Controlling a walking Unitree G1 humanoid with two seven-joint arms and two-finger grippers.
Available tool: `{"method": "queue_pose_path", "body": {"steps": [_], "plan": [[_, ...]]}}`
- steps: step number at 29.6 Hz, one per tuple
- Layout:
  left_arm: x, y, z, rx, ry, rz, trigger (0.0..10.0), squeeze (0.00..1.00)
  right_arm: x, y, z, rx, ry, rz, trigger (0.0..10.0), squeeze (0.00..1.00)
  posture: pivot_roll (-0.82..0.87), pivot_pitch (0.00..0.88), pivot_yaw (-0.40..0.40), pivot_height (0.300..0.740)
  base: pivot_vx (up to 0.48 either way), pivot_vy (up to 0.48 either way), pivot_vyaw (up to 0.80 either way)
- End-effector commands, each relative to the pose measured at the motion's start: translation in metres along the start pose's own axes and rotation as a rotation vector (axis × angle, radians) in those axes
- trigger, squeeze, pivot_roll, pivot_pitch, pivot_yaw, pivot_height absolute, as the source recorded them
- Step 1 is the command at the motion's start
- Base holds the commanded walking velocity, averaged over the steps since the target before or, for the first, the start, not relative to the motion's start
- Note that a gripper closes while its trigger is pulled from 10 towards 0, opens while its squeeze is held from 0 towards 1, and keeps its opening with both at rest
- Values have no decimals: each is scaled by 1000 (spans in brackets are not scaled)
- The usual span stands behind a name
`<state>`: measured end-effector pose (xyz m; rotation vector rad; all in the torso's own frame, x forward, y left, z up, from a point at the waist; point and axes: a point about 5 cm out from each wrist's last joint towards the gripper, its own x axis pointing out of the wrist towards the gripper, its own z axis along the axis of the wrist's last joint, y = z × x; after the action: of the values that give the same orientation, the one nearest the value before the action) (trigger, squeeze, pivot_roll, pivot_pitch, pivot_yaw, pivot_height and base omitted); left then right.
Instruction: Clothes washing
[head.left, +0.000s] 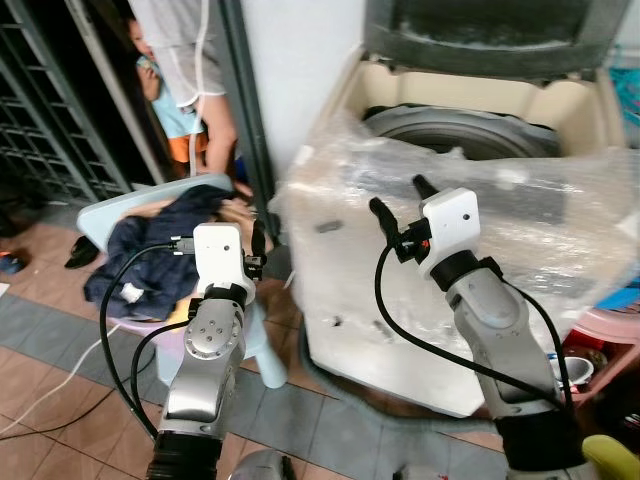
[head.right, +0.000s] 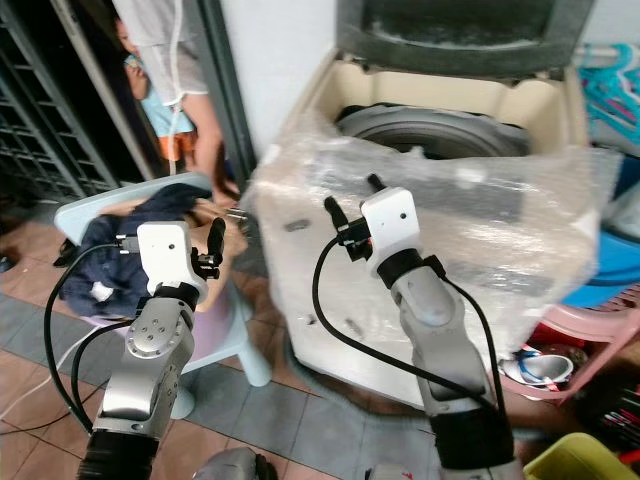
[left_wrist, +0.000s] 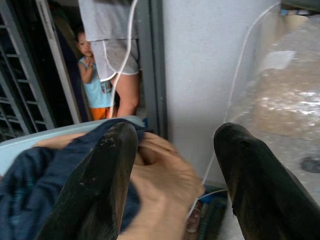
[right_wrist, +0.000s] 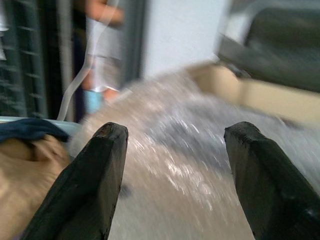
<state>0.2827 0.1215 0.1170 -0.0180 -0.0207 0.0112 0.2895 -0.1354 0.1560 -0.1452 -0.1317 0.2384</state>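
Left eye view: the clothes (head.left: 150, 250) — dark blue and tan — lie heaped on a pale chair (head.left: 110, 212) left of the washer (head.left: 470, 130), whose lid stands up. The left gripper (head.left: 255, 245) hangs beside the heap, jaws released; the right gripper (head.left: 400, 205) hovers before the plastic-wrapped washer, jaws released too. Judged step: the pickup — next, the left jaws must reach into the heap and clench.

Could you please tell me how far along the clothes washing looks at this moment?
Done: the plastic-wrapped cream top-loading washing machine has its lid up. In hand: nothing yet; the left tool hovers open beside the pile of dark blue and tan clothes on the pale blue plastic chair, and the right tool is open before the machine. Left: all loading.
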Motion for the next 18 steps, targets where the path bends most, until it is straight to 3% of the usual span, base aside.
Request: {"method": "queue_pose_path", "body": {"steps": [1,7,10,12,14,18], "plan": [[-1,-4,3,-15,-8,3,10000,0,-7,-20,-4,-2,35,-102,10000,0,-97,0,88,740,0,480,0],[-1,-1,3,-14,-6,24,10000,0,-13,-30,-21,44,150,-157,10000,0,-94,5,89,740,0,480,0],[-2,4,2,0,-4,45,10000,0,-15,-34,-27,-16,189,-196,10000,0,-95,6,92,740,0,480,0],[-2,6,2,11,-4,48,10000,0,-15,-29,-32,127,200,-162,10000,0,-94,6,94,740,0,480,0],[-2,6,2,20,-7,44,10000,0,-16,-27,-35,104,218,-160,10000,0,-92,7,95,740,0,480,0],[-3,6,5,54,-38,22,10000,0,-20,-19,-41,157,277,-86,10000,0,-92,6,96,740,0,257,0]]}}
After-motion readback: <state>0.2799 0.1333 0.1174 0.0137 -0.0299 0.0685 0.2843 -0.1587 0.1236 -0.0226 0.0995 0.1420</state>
